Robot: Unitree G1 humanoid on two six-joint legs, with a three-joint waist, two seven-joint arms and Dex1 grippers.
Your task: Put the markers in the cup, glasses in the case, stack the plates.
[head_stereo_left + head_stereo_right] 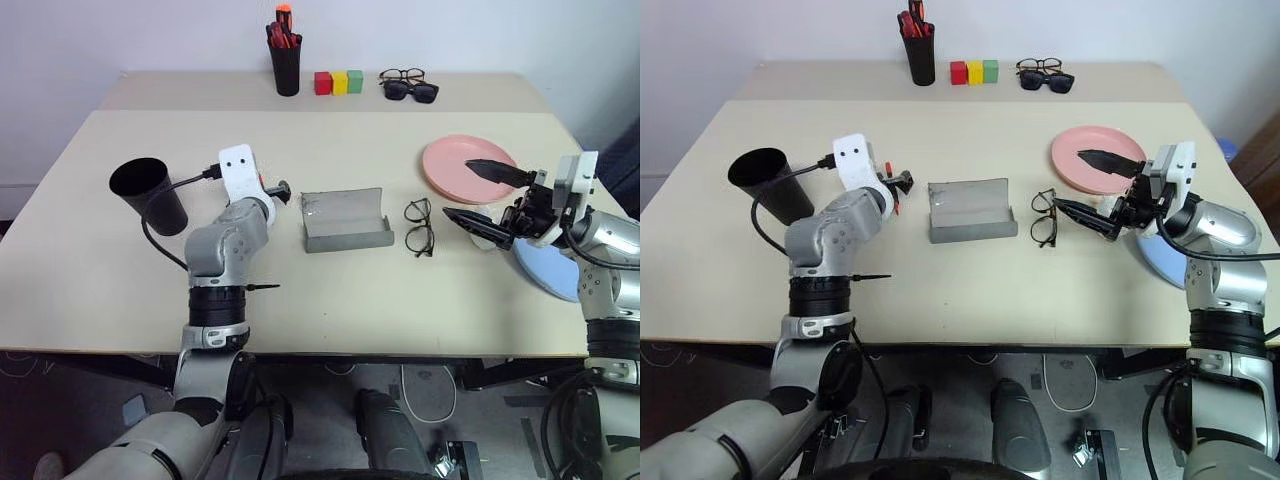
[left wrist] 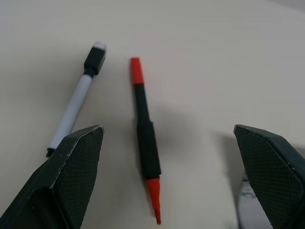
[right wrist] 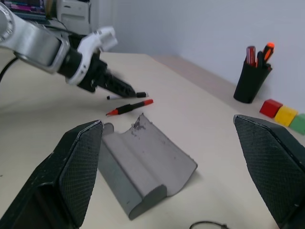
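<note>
In the left wrist view, the white marker [image 2: 75,106] with a black cap and the red and black marker [image 2: 146,143] lie side by side on the table. My left gripper [image 2: 167,129] hangs open just above them. The black cup [image 1: 150,194] stands left of that arm. The grey case [image 1: 345,221] lies open mid-table, with the wire-framed glasses [image 1: 419,227] to its right. My right gripper [image 1: 482,197] is open in the air, right of the glasses and above the pink plate's [image 1: 452,160] near edge. The blue plate [image 1: 548,270] lies partly under that arm.
At the table's back stand a black pen pot [image 1: 285,62] with red-handled tools, three coloured blocks [image 1: 338,82], and a second pair of spectacles with sunglasses [image 1: 409,86]. The table's front edge runs beneath my arms.
</note>
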